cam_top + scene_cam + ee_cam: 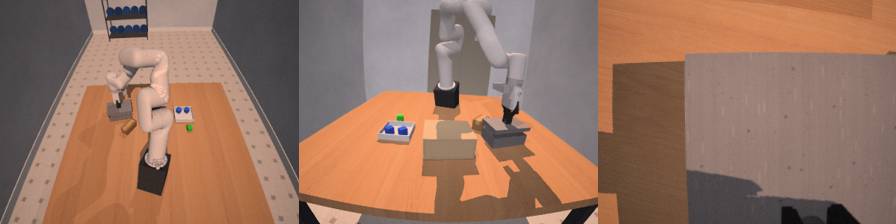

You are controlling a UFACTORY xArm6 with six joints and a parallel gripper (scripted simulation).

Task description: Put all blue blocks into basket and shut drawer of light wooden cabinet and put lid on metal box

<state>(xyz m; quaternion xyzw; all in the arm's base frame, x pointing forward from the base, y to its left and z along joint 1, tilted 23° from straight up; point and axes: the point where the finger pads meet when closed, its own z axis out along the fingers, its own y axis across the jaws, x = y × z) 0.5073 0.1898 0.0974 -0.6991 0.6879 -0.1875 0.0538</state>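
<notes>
"State of the claw?"

"The black-fingered gripper (pixel 118 105) (pixel 507 121) (pixel 810 212) is clenched on the flat grey lid (pixel 125 106) (pixel 493 123) (pixel 788 115), gripping it at its top."

"Position of the lid?"

"Over the dark grey metal box (pixel 121 115) (pixel 504 140), its edge overhanging. Full seating cannot be confirmed."

"The blue blocks?"

"Two are visible, a blue cube (pixel 179 110) (pixel 389 129) and a second blue cube (pixel 187 110) (pixel 403 131), both inside the shallow white basket (pixel 184 121) (pixel 394 140). Neither hangs over its edge."

"Other items?"

"A small green block (pixel 189 128) (pixel 400 118) lies outside, near the basket. A brown wooden block-like object (pixel 128 127) (pixel 481 122) lies near the metal box."

"And the light wooden cabinet (pixel 449 148)?"

"It stands between basket and metal box. The drawer's position cannot be determined."
</notes>
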